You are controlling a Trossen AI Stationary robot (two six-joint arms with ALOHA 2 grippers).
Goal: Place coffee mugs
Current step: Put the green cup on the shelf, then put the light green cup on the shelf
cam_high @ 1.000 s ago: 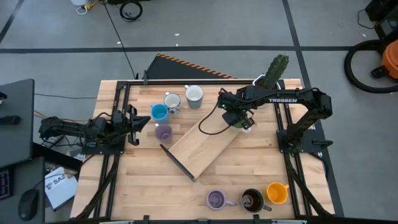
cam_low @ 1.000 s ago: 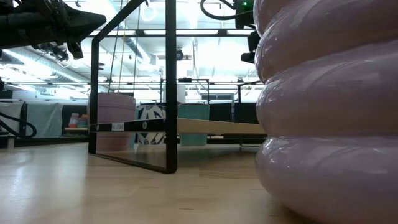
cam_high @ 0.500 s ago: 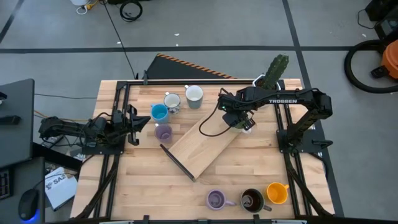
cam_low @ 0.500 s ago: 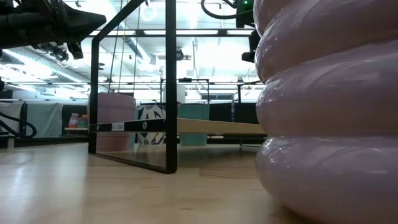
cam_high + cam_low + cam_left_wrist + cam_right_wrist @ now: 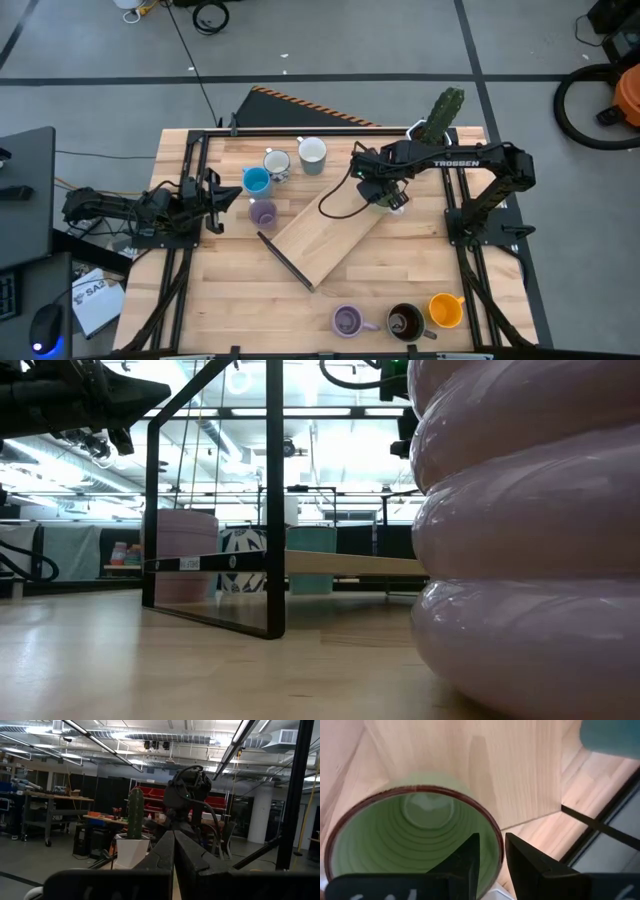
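Over the wooden board [image 5: 330,238] — right pincer [image 5: 490,857] is part open around green mug [image 5: 410,840] rim, mouth facing the wrist camera

Eight mugs: blue mug [image 5: 256,180], patterned mug [image 5: 277,163], grey mug [image 5: 312,153] and lavender mug [image 5: 262,212] at 11 o'clock; second lavender mug [image 5: 347,321], brown mug [image 5: 405,322] and orange mug [image 5: 445,310] at 5 o'clock; green mug [image 5: 415,845] at 1 o'clock. One cactus pot [image 5: 445,110], one wooden board [image 5: 325,235].
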